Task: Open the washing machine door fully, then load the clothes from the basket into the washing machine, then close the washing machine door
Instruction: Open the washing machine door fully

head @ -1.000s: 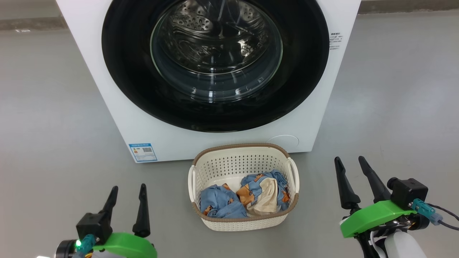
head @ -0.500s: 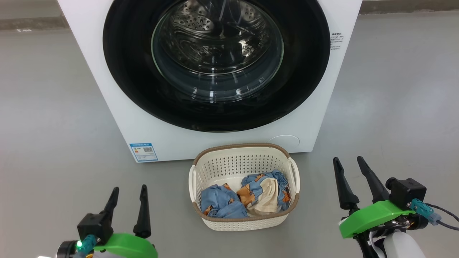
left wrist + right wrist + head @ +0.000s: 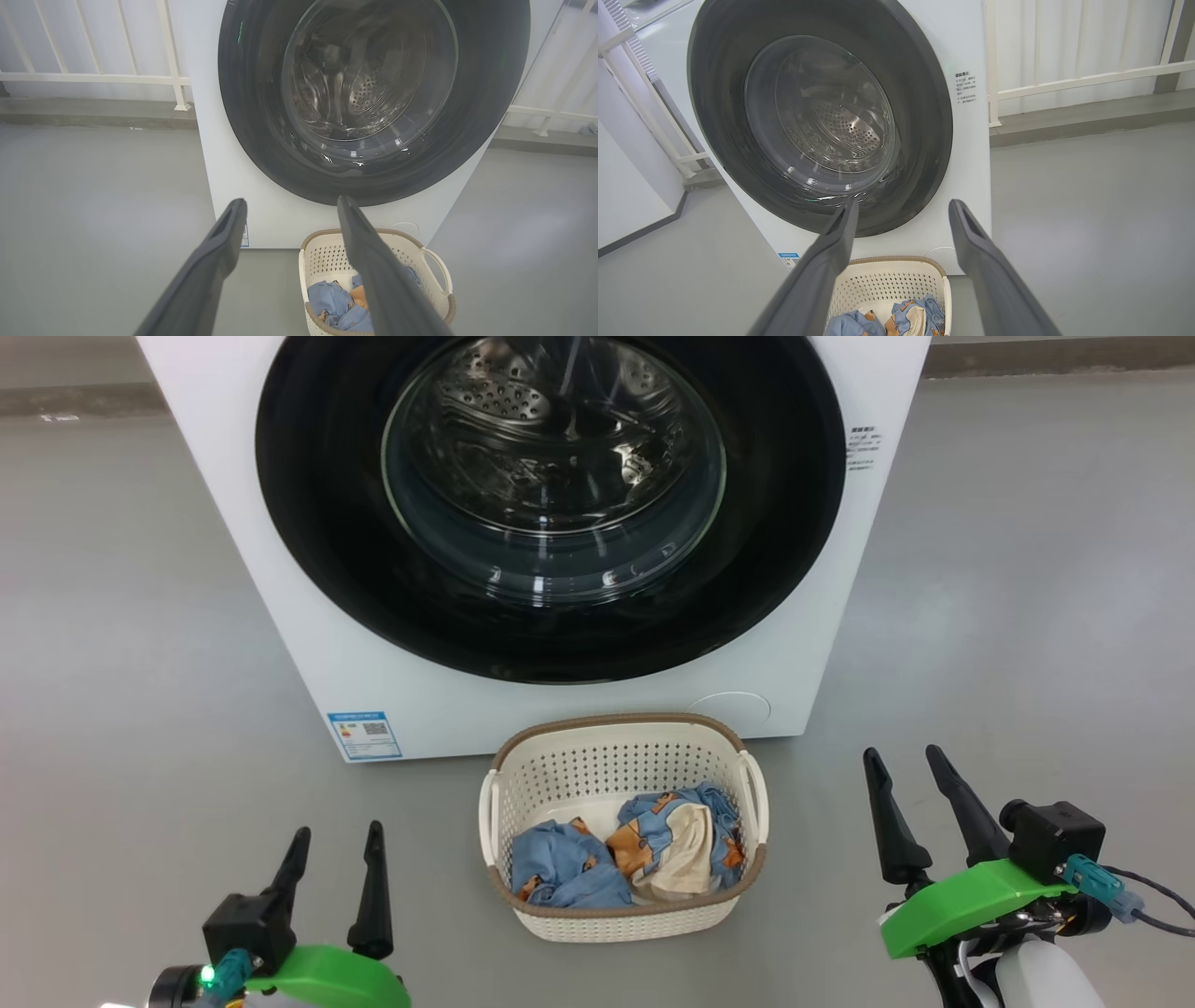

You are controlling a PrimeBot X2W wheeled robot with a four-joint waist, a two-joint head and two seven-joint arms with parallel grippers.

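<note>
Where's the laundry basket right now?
In the head view the basket sits on the floor at lower centre, just in front of the washing machine, between the left gripper and the right gripper.

A smooth grey floor carries two things in the head view. The white washing machine stands on it at twelve o'clock. The cream basket sits at six o'clock from the machine, close before its front; whether they touch is unclear. Bare floor spreads at three and nine o'clock.
</note>
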